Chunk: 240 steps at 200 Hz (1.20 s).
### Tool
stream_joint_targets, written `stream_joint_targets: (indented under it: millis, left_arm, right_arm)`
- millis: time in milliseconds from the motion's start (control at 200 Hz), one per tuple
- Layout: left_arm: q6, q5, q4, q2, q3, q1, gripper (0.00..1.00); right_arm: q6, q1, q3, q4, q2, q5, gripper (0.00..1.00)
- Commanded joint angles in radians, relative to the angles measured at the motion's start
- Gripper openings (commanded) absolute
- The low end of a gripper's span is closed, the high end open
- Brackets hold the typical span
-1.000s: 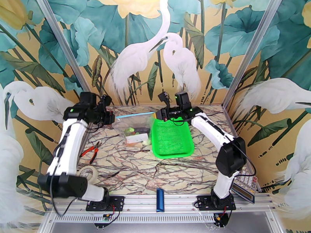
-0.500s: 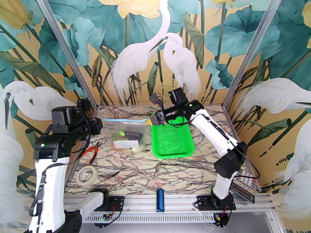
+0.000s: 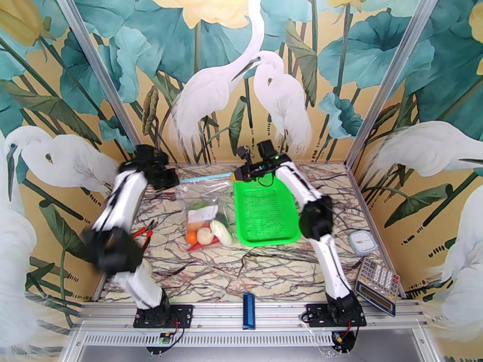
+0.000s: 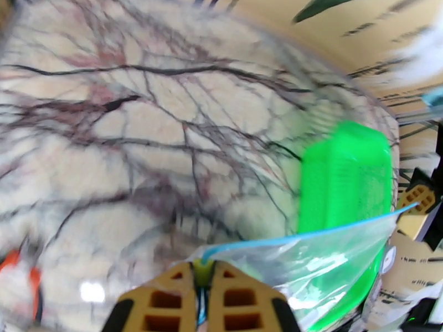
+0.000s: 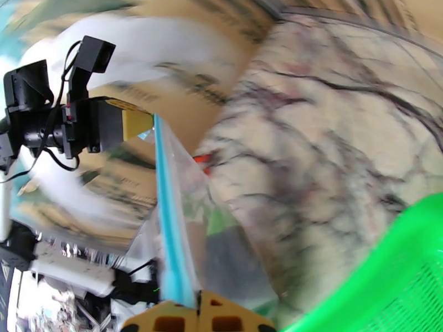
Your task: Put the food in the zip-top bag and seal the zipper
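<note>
The zip-top bag (image 3: 208, 197) is held stretched betw. both arms at the far side of the table (image 3: 199, 266). It is clear and crinkled, w/ the light-blue zipper (image 3: 205, 177) kept taut along its top edge. The strip's left end is pinched in the left jaws, which are closed tight. Its right end is pinched in the right jaws, likewise closed. The food (image 3: 206, 231) is bunched in the bag's low end: orange tomato, pale garlic, white radish, red chili, sth. green. Whether the bag's bottom touches the table cannot be told. A bright green mesh basket (image 3: 268, 241) is set just right of it, and red-handled pliers (image 3: 142, 232) lie to the left. The table top is marbled, cream w/ dark veins. The walls (image 3: 271, 67) are papered w/ white herons and teal leaves.
</note>
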<state>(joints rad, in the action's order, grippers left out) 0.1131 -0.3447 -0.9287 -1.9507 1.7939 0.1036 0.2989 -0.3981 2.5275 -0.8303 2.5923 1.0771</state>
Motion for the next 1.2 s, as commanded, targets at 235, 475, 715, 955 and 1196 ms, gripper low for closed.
stream_joint_targets:
  millis: [235,475,715,955,1196]
  left_arm:
    - [0.040,0.030,0.077,-0.249,0.247,-0.041,0.00]
    - [0.071,0.046,0.145,-0.264,0.171,-0.057,0.04]
    - [0.126,-0.039,0.338,-0.191,0.021,-0.054,0.30]
    - [0.202,-0.019,0.574,0.018,-0.094,-0.014,0.48]
    - [0.189,0.078,0.651,0.310,-0.268,0.018,0.48]
  right_arm:
    - [0.146,0.019,-0.130,0.332,-0.080,-0.166,0.42]
    - [0.114,0.027,-0.276,0.473,-0.239,-0.283,0.58]
    - [0.036,0.045,-0.496,0.484,-0.491,-0.594,0.63]
    - [0.039,0.158,-0.703,0.324,-0.675,-0.871,0.66]
    - [0.123,0.266,-0.973,0.295,-0.792,-0.904,0.67]
